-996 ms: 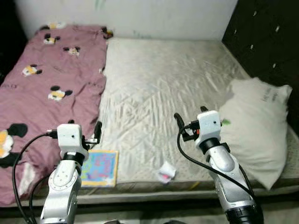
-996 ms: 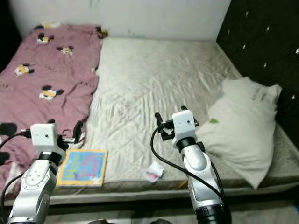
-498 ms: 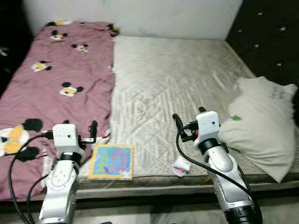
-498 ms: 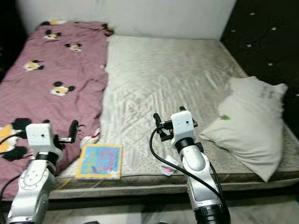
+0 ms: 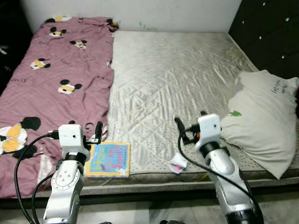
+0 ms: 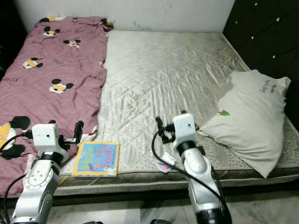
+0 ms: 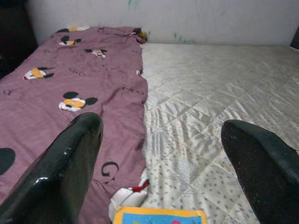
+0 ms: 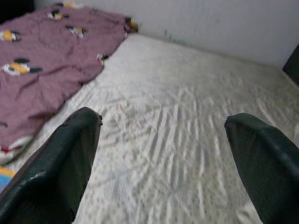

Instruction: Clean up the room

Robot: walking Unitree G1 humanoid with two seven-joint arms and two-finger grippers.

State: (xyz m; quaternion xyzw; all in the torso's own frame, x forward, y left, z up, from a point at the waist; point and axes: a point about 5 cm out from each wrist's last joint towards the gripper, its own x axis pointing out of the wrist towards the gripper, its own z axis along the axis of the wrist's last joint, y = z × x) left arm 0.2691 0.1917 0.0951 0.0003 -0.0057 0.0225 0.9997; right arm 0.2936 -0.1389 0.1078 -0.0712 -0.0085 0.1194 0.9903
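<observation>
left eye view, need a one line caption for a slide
Both grippers, left and right, open over a bed's near edge by a picture book.

Quilted mattress [image 5: 173,84], pink cartoon blanket [image 5: 51,79] at nine o'clock, pillow [image 5: 264,119] at three, colourful book [image 5: 108,159] and crumpled wrapper [image 5: 177,164] near six

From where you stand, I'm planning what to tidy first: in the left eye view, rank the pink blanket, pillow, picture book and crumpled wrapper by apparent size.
1. pink blanket
2. pillow
3. picture book
4. crumpled wrapper

The gaps look clear despite differing nearness.
</observation>
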